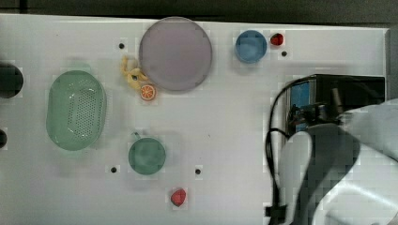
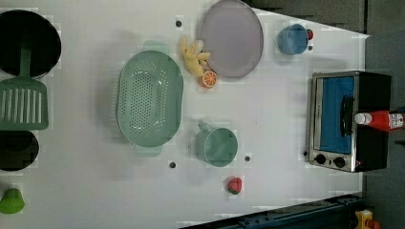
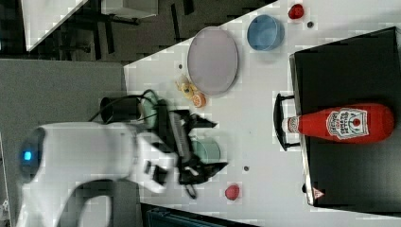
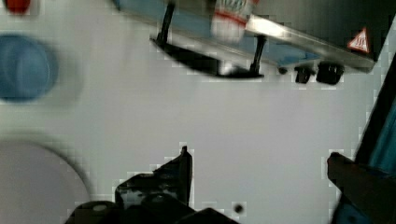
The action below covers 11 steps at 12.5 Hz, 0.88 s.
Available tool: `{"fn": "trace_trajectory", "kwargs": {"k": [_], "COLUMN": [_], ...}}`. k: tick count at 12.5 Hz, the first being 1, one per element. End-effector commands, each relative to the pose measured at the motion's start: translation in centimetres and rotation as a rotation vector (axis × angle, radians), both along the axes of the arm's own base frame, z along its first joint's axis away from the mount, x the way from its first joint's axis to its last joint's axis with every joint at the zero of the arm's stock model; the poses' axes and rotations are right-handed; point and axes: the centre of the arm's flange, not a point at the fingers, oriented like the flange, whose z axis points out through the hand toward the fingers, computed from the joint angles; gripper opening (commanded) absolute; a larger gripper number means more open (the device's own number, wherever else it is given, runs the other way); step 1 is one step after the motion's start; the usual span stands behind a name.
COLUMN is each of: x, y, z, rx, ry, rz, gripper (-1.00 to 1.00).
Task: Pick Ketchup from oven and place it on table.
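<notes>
The Ketchup (image 3: 345,124), a red bottle with a white cap, lies on its side on the oven's black top (image 3: 350,179), cap over the door handle; it also shows in the left view (image 2: 382,119). The oven (image 2: 344,119) stands at the left view's right edge of the white table (image 2: 267,109), door shut. My gripper (image 3: 210,145) hangs open above the table in front of the oven door, well apart from the bottle, nothing between its fingers. In the wrist view the open gripper (image 4: 261,168) faces the oven handle (image 4: 210,65) and the Ketchup cap (image 4: 231,21).
On the table stand a green colander (image 2: 150,98), a green cup (image 2: 217,145), a grey plate (image 2: 232,38) and a blue bowl (image 2: 292,39). Small toys lie about: a red one (image 2: 234,185), an orange slice (image 2: 208,79), a yellow one (image 2: 193,57).
</notes>
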Motion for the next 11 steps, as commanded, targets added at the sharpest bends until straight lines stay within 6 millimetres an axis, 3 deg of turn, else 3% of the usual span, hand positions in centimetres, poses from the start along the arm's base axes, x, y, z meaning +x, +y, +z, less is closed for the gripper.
{"fn": "trace_trajectory", "kwargs": {"k": [1, 4, 5, 8, 11], "x": [0.0, 0.2, -0.1, -0.6, -0.3], "y": [-4.4, -9.6, -12.0, -14.2, -15.8], "z": [2.4, -1.5, -3.5, -7.3, -9.3], "rx": [-0.070, -0.148, -0.183, -0.196, -0.223], "ry": [-0.140, -0.149, -0.131, -0.067, -0.098], "rz": [-0.052, -0.138, -0.177, -0.217, -0.252], "gripper": [1.00, 1.00, 1.00, 1.00, 1.00]}}
